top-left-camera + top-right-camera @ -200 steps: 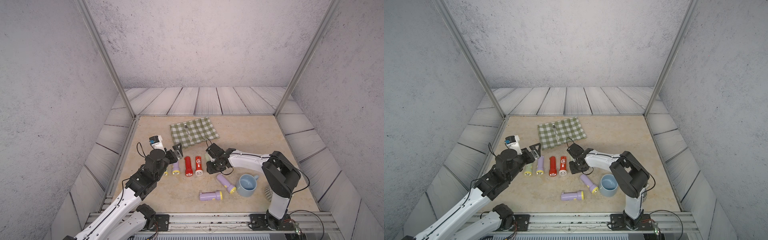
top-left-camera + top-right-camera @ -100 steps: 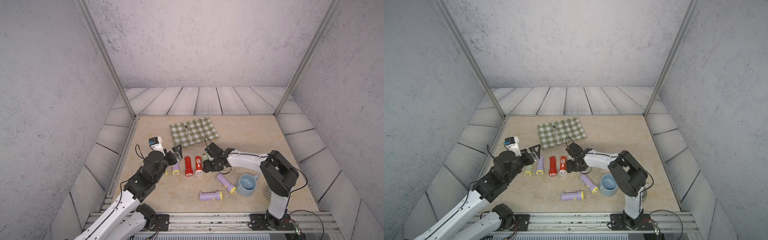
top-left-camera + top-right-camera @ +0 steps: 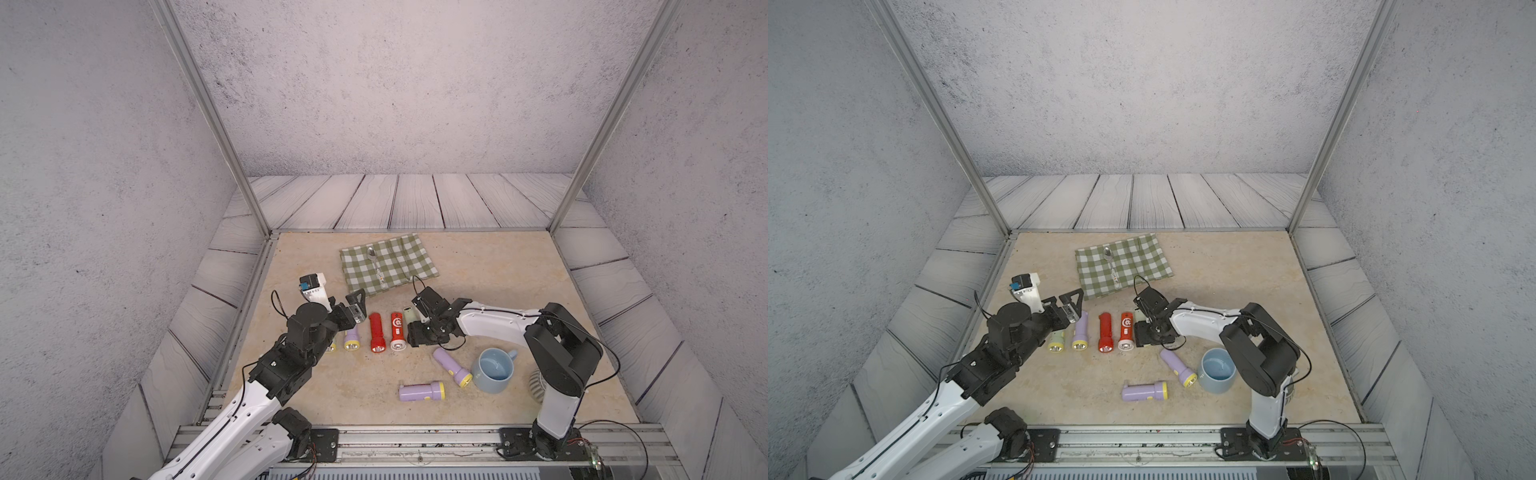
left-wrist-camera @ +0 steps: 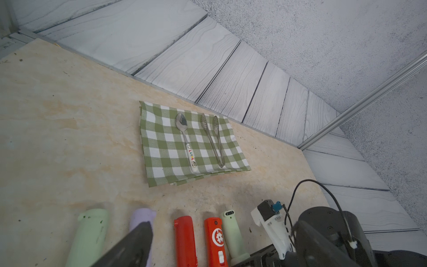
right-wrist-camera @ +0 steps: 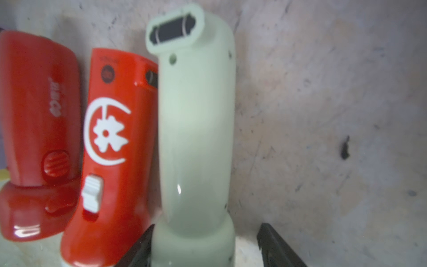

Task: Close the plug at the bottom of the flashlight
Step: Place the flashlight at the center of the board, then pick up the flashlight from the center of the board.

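Hovering over the lavender flashlight [image 3: 1081, 330], two places left of the emblem-marked red flashlight [image 3: 1126, 328], the left gripper [image 3: 1066, 308] is spread wide, holding nothing. Just beside that red flashlight's right side lies the pale green flashlight [image 5: 196, 138]. The right gripper [image 5: 205, 231] straddles its head, jaws parted, one clear of it.

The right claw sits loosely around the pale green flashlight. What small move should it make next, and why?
Probably draw the right gripper straight back off the green flashlight. Its jaws stand apart, with a gap on one side, and the flashlight lies flat on the table beside a red flashlight, so nothing seems held.
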`<action>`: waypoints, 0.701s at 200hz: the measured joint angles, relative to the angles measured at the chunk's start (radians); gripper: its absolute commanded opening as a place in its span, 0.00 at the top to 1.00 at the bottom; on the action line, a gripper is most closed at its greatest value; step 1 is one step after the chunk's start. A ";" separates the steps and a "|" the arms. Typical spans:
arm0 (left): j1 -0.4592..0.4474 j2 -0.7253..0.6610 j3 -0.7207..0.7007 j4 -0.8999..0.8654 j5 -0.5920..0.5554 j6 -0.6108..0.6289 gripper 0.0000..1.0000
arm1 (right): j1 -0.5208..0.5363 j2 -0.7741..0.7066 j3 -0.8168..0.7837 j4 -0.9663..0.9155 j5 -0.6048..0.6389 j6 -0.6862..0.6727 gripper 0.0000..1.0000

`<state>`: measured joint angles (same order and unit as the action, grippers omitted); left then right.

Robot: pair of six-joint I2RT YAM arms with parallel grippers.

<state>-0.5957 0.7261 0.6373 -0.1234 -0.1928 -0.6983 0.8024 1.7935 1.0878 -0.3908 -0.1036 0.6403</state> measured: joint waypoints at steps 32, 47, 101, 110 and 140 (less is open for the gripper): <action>0.000 -0.006 -0.001 -0.002 -0.014 0.002 0.02 | 0.018 -0.124 -0.020 -0.048 0.029 -0.019 0.30; 0.000 -0.016 -0.001 -0.002 -0.020 0.008 0.02 | 0.038 -0.196 -0.019 -0.065 0.054 -0.042 0.29; 0.000 -0.037 0.000 -0.006 0.063 0.048 0.06 | 0.143 -0.406 -0.077 -0.117 0.155 -0.168 0.28; 0.000 -0.036 0.002 -0.012 0.088 0.054 0.06 | 0.161 -0.440 -0.110 -0.130 0.170 -0.188 0.28; 0.000 -0.031 0.003 -0.033 0.160 0.051 0.06 | 0.222 -0.559 -0.246 -0.157 0.200 -0.235 0.28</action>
<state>-0.5957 0.6952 0.6407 -0.1566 -0.0326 -0.6468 1.0241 1.2346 0.8421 -0.5480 0.0959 0.4053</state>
